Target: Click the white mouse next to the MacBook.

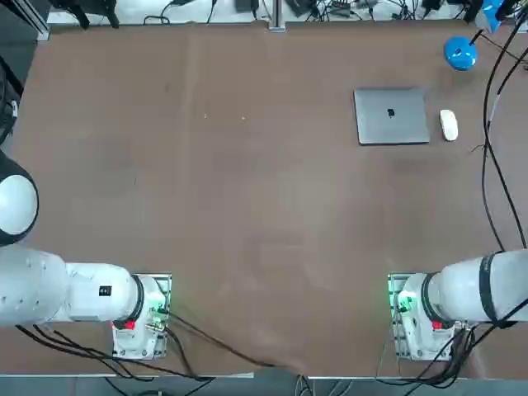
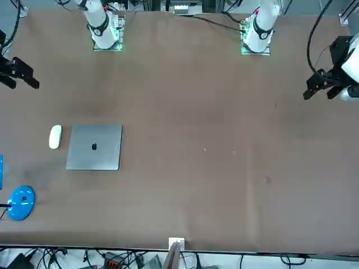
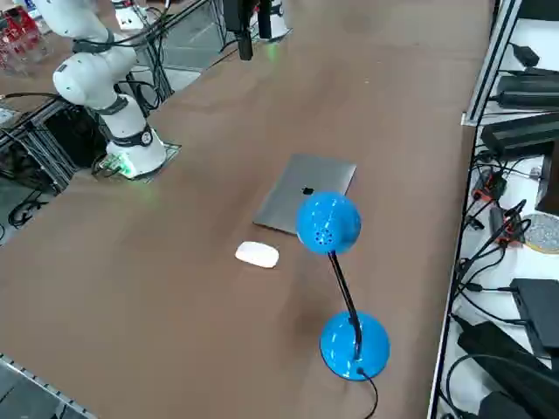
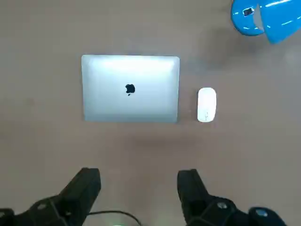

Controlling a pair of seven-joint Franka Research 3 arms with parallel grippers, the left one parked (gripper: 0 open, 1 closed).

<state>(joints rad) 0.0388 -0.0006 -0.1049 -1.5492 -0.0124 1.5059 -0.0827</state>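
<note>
Small glossy white oval mouse (image 4: 206, 104) flat on brown table (image 1: 247, 206), just beside short edge of closed thin grey metal MacBook (image 4: 130, 88), not touching; blue desk lamp (image 3: 341, 279) near mouse, on side away from MacBook
Right gripper (image 4: 138, 188) high above table, back from MacBook, fingers spread wide, nothing held
Likely light, hard, slippery shell; would skid under sideways push
No grasp needed: press straight down on button end of top, gently

A bright blue desk lamp (image 3: 341, 271) with a round domed base, thin black stem and rounded head stands upright on the brown table (image 1: 231, 206). Black cables (image 1: 495, 124) trail past it, possibly its cord among them.
</note>
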